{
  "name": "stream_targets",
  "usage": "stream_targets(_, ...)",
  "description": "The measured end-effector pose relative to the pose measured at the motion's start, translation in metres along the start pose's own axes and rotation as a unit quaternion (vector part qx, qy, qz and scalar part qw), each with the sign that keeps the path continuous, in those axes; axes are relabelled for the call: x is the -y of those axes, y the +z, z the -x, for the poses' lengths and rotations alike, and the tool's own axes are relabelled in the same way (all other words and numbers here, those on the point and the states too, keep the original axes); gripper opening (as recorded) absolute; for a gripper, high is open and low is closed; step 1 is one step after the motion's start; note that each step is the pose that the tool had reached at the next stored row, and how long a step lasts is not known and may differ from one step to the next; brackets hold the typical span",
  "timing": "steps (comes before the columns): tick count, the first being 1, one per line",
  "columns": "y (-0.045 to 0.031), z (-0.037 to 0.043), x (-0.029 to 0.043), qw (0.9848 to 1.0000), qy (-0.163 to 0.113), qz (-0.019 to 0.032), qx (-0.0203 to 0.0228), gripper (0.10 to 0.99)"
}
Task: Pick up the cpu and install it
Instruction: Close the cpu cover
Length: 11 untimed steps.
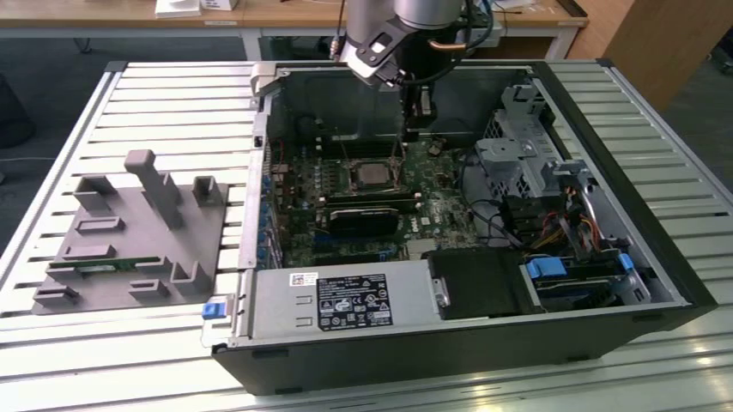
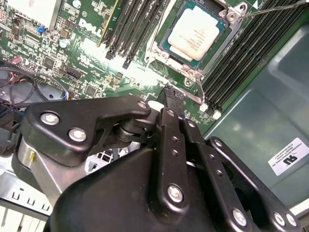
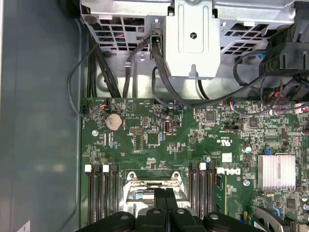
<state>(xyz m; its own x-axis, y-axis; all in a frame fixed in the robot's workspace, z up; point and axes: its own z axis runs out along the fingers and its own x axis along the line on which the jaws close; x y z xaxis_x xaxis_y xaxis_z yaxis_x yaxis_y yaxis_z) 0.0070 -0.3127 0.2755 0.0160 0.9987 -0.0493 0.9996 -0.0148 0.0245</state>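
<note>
The cpu (image 1: 372, 174) lies flat in its socket on the green motherboard (image 1: 304, 215) inside the open computer case. Its pale silver top (image 2: 195, 35) shows in the second wrist view, ringed by the metal socket frame, with a thin lever (image 2: 270, 7) beside it. My gripper (image 1: 414, 133) hangs above the board, just behind the socket toward the case's back wall. Its black fingers (image 3: 166, 205) are pressed together with nothing between them, their tips (image 2: 173, 96) a little off the socket's corner.
Black memory slots (image 2: 140, 24) flank the socket. A black block (image 1: 369, 215) sits in front of it, with a power supply (image 1: 343, 300) nearer still. A drive cage and cables (image 1: 516, 163) fill the exterior view's right. A grey fixture (image 1: 126, 232) stands outside the case.
</note>
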Motion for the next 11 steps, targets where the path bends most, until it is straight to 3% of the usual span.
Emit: stream_targets(11,0.0008,-0.0002,-0.0066,1.0000,0.000,0.0001,0.0000,0.106)
